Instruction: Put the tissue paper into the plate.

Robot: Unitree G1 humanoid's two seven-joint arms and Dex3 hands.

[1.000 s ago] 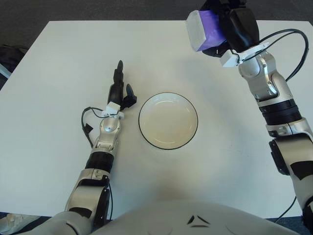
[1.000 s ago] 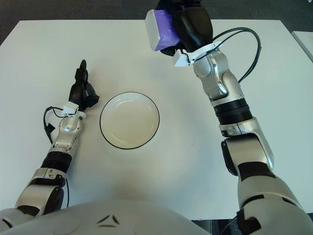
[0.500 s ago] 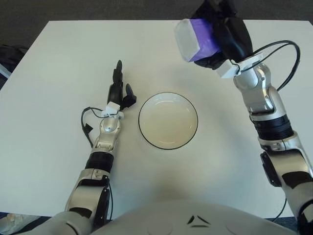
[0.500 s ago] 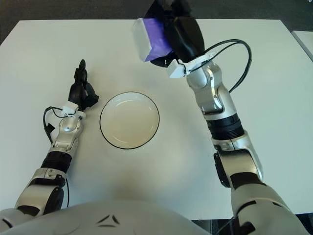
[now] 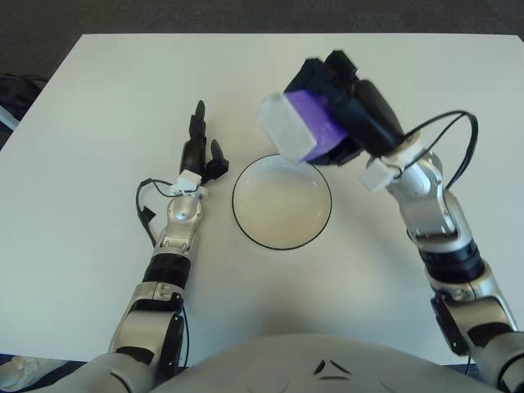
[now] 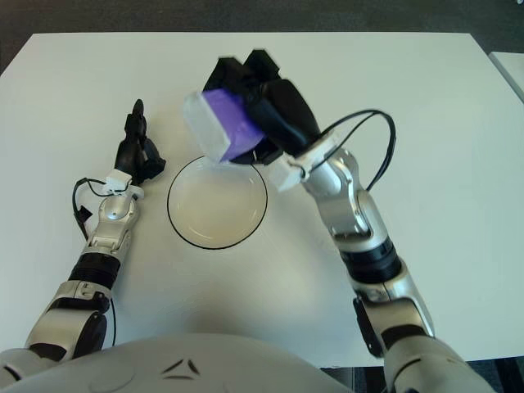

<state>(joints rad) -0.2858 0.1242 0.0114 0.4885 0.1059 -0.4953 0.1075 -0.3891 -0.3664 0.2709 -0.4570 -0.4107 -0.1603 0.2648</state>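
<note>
— Moved down and toward the robot's left since a second ago: right hand (image 5: 348, 115), carrying the tissue pack (image 5: 296, 126) from the far edge of the surface (image 5: 98, 98) to above the plate's far rim.

— Nearest first?

— Left hand (image 5: 199, 151) beside the plate (image 5: 282, 201), on its left, fingers stretched out loosely, holding nothing.

— Then?

— White, dark-rimmed plate, nothing in it, at the middle of the surface.

— Farther back?

— Right hand clamped around the purple-and-white tissue pack, held tilted in the air, clear of the plate.
</note>
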